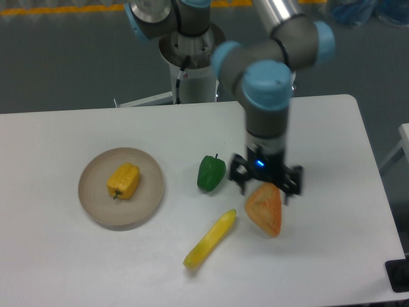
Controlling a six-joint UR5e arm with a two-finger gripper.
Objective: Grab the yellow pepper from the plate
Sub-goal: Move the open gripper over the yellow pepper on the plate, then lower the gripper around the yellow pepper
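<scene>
Camera view: the yellow pepper (123,181) is seen lying on its side on the plate (100,210), left of the green pepper (210,173). Further right, the gripper (266,182) is held spread and empty above the orange wedge (266,211), well apart from the plate, so the reach is judged unfinished.

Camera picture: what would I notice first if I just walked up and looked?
Probably the big grey and blue robot arm, its gripper hanging open over the top of the orange wedge in the middle of the white table. Next, the yellow pepper sitting alone on the plate at the left. The green pepper and a long yellow piece lie between them.
</scene>
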